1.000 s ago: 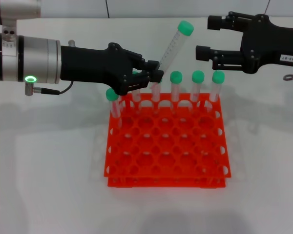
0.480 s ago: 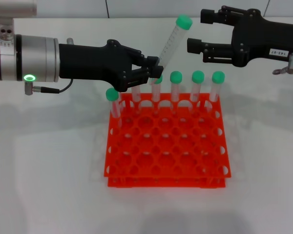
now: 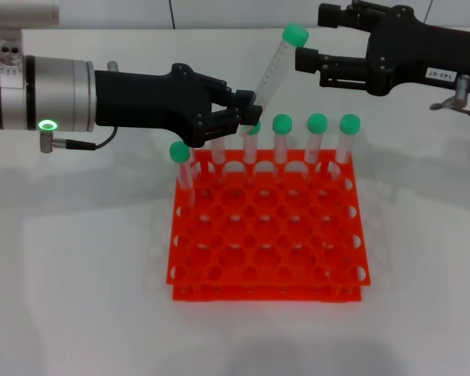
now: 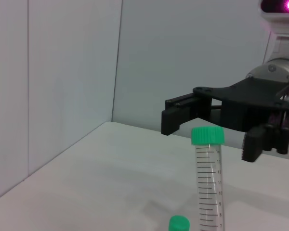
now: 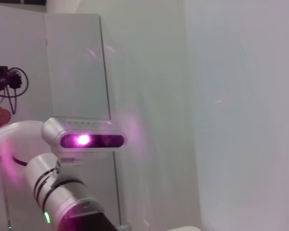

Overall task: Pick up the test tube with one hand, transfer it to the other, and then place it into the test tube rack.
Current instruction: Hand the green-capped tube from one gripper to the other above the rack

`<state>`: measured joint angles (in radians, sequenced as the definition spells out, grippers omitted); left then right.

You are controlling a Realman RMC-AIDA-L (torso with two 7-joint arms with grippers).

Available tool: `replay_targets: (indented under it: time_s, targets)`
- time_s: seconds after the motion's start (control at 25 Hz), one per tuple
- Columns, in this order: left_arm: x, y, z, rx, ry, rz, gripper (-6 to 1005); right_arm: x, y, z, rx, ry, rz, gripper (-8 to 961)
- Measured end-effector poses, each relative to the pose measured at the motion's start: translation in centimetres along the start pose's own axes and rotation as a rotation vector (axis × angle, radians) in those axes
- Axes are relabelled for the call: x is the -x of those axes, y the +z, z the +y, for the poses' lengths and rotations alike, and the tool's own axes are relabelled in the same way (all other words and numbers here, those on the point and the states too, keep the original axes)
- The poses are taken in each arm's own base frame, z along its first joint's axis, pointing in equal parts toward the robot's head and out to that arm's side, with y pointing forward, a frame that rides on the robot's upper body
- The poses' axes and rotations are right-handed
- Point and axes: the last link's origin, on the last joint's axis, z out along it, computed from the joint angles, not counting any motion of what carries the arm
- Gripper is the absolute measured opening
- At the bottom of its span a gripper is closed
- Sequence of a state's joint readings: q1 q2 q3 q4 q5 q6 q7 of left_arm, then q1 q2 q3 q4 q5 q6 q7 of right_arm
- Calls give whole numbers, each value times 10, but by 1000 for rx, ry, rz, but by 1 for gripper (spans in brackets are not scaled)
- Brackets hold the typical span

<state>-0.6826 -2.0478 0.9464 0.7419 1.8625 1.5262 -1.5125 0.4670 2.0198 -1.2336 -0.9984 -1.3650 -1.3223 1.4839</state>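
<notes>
While the white table point(image 3: 78, 258) carries only the test tube rack point(image 3: 266, 243), the work goes on in the air above the rack's far edge. That orange-red rack sits in the middle of the table, with green-capped tubes point(image 3: 317, 141) standing along its back row and one at its left side. Over its back left corner the left gripper point(image 3: 247, 117) is pinched on the lower end of the test tube point(image 3: 276, 66), holding it tilted so that its green cap leans up and toward the right arm. The right gripper point(image 3: 307, 35) reaches in from the right with its fingers spread, one above and one below the cap in the head view; the left wrist view shows them flanking the cap from behind, though whether they already reach around the tube is hard to judge. This looks like the handover step, with the pick done and the placing still ahead. Next the right gripper would need to close on the upper barrel before the left lets go.
</notes>
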Motion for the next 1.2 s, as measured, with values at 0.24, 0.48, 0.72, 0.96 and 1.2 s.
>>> replay_targets:
  time_s: [0.24,0.48,0.72,0.96,1.2]
  targets:
    - [0,1,0,1,1,1,283,1,4,5,30,2,-8,742]
    - [-1,1,0,1,2,1,286,0,4,10,59,-1,-13,741]
    - [-1,1,0,2,5,2,289,-2,8,12,75,9,-13,741]
    - [-2,3,1,8,7,4,292,-2,11,12,82,12,-11,740]
    - [-2,4,3,15,8,5,294,-1,13,12,85,9,-12,739]
